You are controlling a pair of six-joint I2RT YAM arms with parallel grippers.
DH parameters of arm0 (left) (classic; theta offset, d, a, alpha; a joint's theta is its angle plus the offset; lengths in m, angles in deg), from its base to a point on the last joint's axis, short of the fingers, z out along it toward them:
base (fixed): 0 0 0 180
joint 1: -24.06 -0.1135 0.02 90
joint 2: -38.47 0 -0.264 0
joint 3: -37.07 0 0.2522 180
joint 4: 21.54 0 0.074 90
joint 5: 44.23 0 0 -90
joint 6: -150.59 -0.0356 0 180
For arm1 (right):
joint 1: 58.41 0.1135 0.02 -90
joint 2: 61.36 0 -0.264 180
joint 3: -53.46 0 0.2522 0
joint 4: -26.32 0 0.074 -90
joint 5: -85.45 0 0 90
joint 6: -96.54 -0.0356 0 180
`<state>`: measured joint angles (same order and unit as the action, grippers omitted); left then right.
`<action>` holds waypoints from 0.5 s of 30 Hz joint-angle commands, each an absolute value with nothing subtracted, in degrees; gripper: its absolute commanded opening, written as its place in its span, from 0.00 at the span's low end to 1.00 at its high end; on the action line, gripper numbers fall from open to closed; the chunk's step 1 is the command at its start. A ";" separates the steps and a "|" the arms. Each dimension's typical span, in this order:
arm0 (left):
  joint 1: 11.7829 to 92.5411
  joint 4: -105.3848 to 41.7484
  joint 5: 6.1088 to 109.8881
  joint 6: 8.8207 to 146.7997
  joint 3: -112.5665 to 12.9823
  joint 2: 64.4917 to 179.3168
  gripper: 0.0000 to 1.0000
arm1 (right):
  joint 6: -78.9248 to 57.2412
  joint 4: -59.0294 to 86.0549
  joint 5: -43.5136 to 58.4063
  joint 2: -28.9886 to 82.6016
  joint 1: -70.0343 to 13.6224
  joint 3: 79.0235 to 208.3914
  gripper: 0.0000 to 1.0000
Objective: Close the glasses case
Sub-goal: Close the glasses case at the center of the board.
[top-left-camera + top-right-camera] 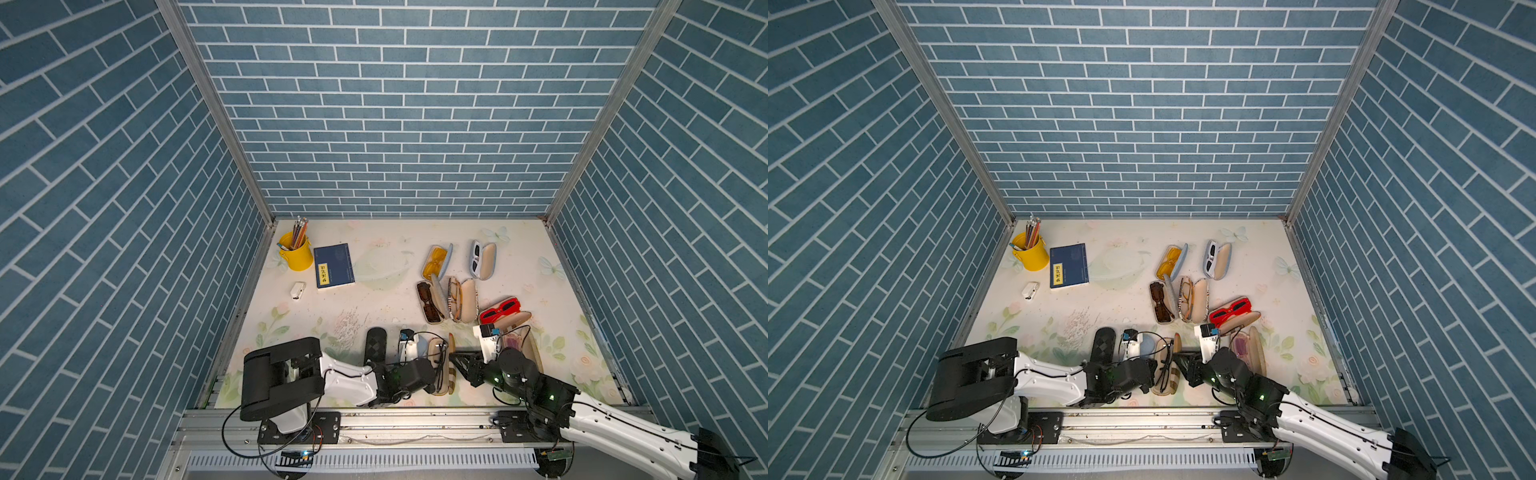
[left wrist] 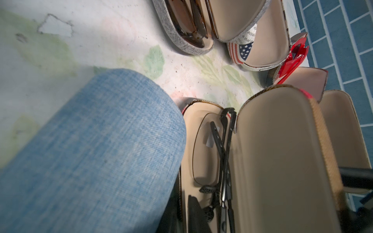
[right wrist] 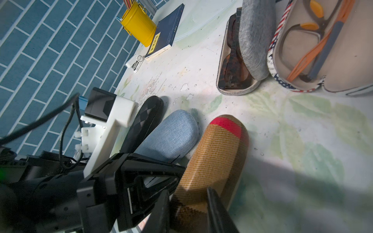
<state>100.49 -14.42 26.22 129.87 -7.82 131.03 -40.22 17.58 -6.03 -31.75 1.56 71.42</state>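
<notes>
Top views, leftmost first: closed black case [image 1: 376,347], then blue case [image 2: 90,151], both just left of glasses case [image 1: 437,352]. Next, left gripper [image 2: 182,207] part open at glasses case's base wall. Glasses case open, lid [image 3: 218,153] upright, black spectacles [image 2: 223,153] inside. At its right, right gripper [image 3: 188,193] astride lid; clamped or not, cannot tell.

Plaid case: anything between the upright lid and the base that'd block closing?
Only the black glasses: they lie inside the base, frame up against the lid near the hinge. Can't tell if they sit low enough to clear. Nothing else visible.
</notes>
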 commanded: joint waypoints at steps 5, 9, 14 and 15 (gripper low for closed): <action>100.71 -13.85 25.38 130.20 -7.10 131.97 0.12 | -41.71 19.50 -5.78 -29.48 3.10 70.61 0.30; 100.86 -13.35 25.55 130.15 -7.10 132.41 0.12 | -41.80 19.99 -6.25 -28.88 3.47 70.45 0.30; 100.89 -12.89 25.60 130.11 -7.10 132.69 0.11 | -41.83 20.88 -6.50 -27.93 3.97 70.39 0.30; 100.95 -12.89 25.64 130.11 -7.10 132.77 0.11 | -41.86 21.04 -6.66 -27.71 4.06 70.44 0.30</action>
<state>100.77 -14.31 25.78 130.28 -7.67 131.33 -40.22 21.47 -7.84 -28.80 3.20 71.42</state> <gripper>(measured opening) 0.114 0.301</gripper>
